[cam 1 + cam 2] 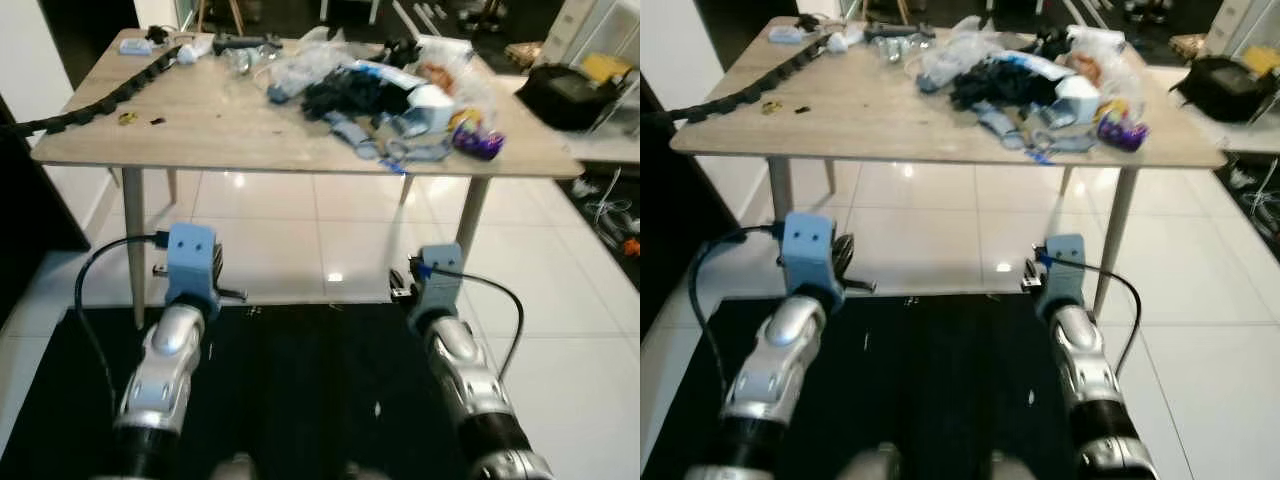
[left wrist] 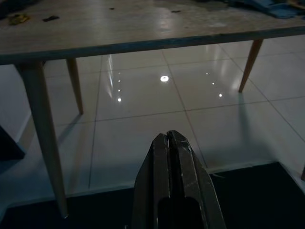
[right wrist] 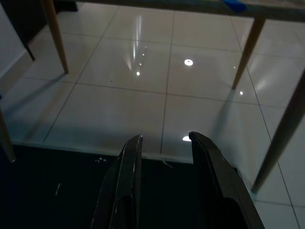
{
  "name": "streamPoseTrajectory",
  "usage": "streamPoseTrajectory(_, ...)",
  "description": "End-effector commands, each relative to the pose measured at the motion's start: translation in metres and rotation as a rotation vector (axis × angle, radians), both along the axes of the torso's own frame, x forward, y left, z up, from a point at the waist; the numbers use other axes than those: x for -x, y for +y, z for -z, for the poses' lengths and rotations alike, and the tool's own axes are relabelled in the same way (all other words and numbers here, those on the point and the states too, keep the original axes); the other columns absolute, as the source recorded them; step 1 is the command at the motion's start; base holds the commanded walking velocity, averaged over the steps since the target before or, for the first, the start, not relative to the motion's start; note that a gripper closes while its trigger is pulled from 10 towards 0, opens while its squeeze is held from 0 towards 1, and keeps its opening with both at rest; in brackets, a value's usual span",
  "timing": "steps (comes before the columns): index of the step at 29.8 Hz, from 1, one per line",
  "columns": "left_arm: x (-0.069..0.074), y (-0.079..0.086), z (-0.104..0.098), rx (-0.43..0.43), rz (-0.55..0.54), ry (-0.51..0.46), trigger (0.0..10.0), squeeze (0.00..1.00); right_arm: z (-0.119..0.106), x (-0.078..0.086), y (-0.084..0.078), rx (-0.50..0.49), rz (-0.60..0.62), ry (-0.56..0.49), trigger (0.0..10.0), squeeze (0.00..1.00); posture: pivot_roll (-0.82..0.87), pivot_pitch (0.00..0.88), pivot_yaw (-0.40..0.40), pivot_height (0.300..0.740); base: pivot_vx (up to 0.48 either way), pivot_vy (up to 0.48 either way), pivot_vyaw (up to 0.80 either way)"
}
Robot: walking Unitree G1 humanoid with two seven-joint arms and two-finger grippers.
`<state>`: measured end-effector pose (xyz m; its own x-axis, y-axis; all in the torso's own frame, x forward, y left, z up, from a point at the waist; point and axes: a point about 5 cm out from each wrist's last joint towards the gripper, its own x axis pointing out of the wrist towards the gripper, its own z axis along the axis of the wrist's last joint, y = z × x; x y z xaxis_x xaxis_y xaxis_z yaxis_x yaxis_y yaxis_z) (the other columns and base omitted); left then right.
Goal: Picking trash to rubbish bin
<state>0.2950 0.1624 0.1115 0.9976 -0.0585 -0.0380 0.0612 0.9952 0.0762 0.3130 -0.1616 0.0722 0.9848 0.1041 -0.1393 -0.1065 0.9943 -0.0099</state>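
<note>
Trash [image 1: 400,95] blurs together on table [image 1: 200,130], items indistinct.

A room in a home: glossy white floor tiles [image 1: 300,240], a slim-legged wooden tabletop [image 1: 200,120] strewn with wrappers and bags [image 1: 400,95], a black mat [image 1: 300,390] underfoot, and a bag [image 1: 570,95] on a side surface.

I hold both silver arms low and forward, side by side, and my left gripper [image 2: 167,143] has its two black fingers pressed together with nothing between them, while my right gripper [image 3: 164,145] keeps its fingers apart and holds nothing.
</note>
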Motion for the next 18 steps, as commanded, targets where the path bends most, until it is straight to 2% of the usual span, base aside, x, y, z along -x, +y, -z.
streamPoseTrajectory(1, 0.001, 0.001, 0.003, -0.01, 0.001, 0.009, 10.0, 0.0, 0.0, 0.0, -0.008, 0.004, 0.021, 0.003, 10.0, 0.0, 0.05, 0.018, -0.03, 0.74, 0.277, 0.0, 0.0)
streamPoseTrajectory(7, 0.002, 0.0, 0.003, -0.01, 0.002, 0.009, 10.0, 0.0, -0.007, -0.003, -0.012, -0.002, 0.034, -0.021, 10.0, 0.0, 0.04, 0.015, -0.031, 0.74, 0.272, 0.0, 0.0)
streamPoseTrajectory(13, 0.001, -0.001, 0.001, -0.008, 0.005, 0.003, 10.0, 0.0, -0.018, -0.007, -0.013, -0.002, 0.041, -0.059, 10.0, 0.0, 0.04, 0.015, -0.032, 0.74, 0.275, 0.0, -0.64)
streamPoseTrajectory(18, 0.001, -0.001, -0.001, -0.006, 0.007, -0.002, 10.0, 0.0, -0.03, -0.011, -0.014, -0.004, 0.049, -0.107, 10.0, 0.0, 0.04, 0.016, -0.032, 0.74, 0.276, 0.0, 0.0)
